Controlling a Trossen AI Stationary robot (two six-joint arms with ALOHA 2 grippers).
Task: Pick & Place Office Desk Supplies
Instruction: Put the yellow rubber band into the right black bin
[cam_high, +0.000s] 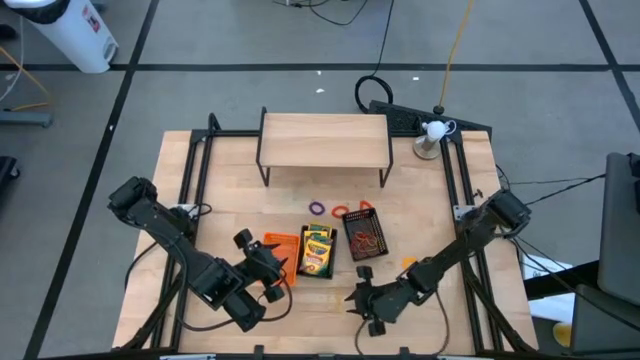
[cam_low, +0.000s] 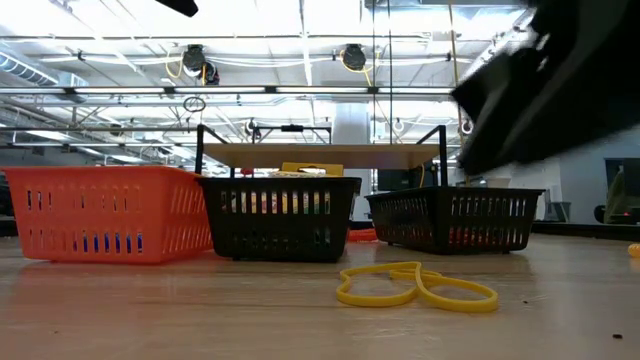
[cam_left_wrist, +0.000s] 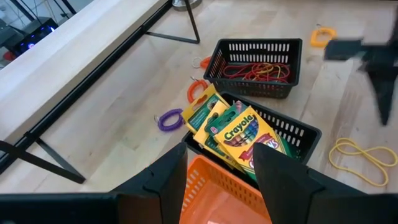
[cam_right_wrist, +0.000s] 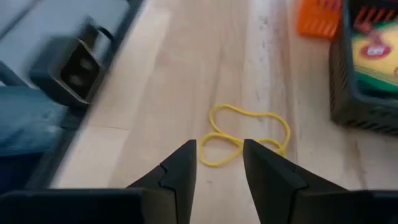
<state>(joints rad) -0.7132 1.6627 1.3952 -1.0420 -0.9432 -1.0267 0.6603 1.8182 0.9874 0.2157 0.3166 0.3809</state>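
Observation:
Three mesh trays stand in a row mid-table. The orange tray is on the left. The middle black tray holds yellow-and-green crayon boxes lying tilted against one another. The right black tray holds red and orange rubber bands. A yellow rubber band lies flat on the table near the front edge. My right gripper is open, a little above the table just short of that band. My left gripper hangs open above the orange tray's near side.
Loose purple, red and orange bands lie on the table around the trays. A low wooden shelf on black legs stands at the back. A white object on a metal stand is at the back right.

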